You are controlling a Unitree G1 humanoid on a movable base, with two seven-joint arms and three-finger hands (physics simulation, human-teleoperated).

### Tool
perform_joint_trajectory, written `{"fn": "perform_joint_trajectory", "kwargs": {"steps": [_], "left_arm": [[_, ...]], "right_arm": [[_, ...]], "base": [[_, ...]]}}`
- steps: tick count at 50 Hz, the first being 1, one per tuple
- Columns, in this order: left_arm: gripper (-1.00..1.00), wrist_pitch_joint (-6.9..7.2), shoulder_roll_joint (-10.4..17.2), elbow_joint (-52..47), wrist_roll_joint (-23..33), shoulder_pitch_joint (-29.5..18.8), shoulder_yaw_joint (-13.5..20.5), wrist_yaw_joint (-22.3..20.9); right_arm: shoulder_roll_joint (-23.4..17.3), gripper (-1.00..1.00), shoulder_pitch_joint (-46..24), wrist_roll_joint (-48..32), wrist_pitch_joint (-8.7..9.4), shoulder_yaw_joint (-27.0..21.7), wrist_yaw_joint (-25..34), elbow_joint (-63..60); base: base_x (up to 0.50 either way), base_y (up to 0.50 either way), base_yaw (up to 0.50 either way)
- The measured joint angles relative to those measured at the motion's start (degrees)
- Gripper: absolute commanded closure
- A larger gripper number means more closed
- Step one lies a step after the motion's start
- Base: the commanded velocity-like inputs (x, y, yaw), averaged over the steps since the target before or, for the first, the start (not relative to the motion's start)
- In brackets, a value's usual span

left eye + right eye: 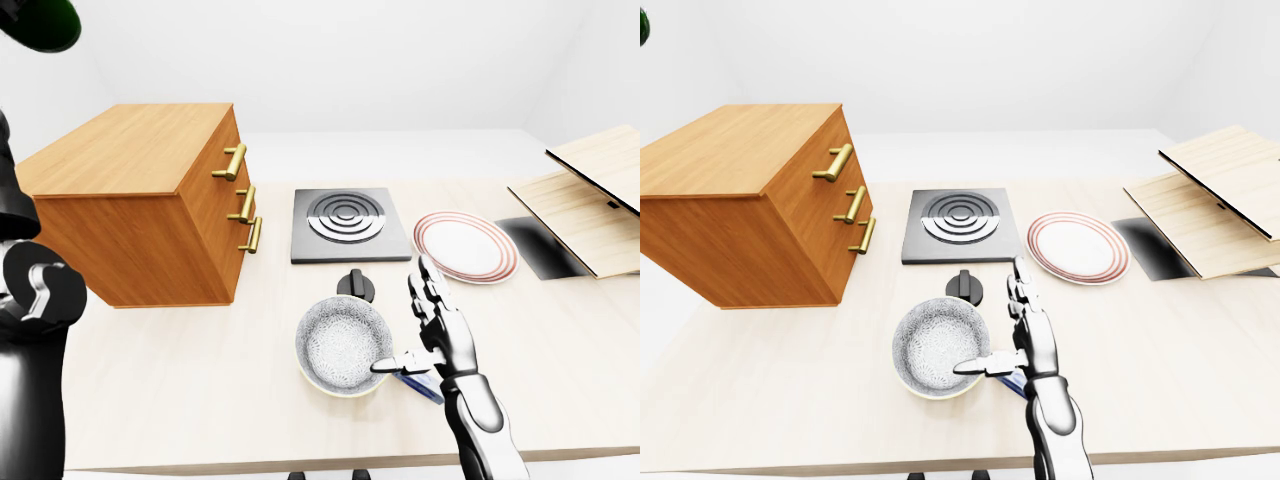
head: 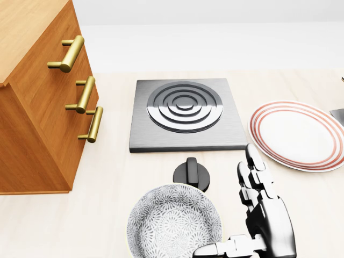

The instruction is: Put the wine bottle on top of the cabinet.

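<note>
One dark green wine bottle (image 1: 38, 20) peeks in at the top left corner of the left-eye view, high above the wooden cabinet (image 1: 140, 200), with the left arm's black bulk below it; the left hand itself can't be made out. Right hand (image 1: 425, 335) hangs over the counter (image 1: 180, 380), fingers spread and empty, thumb tip beside the patterned bowl (image 1: 343, 345). Beyond sit a black knob (image 2: 192, 173), the burner plate (image 2: 185, 113) and a red-ringed plate (image 2: 297, 134).

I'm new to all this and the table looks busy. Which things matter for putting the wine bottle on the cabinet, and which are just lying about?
For the job:
cabinet
dark green bottle end, top-left corner
left arm

Lying about:
hotplate
knob
patterned bowl
striped plate
wooden boards
</note>
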Motion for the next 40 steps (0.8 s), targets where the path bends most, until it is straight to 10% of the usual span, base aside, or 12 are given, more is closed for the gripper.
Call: {"fn": "perform_joint_trajectory", "kwargs": {"steps": [40], "left_arm": [[1.00,0.00,-3.16,6.21,4.59,10.87,2.64,2.86]], "right_arm": [[0.11,-1.00,-0.63,-1.50,-1.18,1.85,-0.81,2.65]], "base": [[0.00,0.00,0.00]]}}
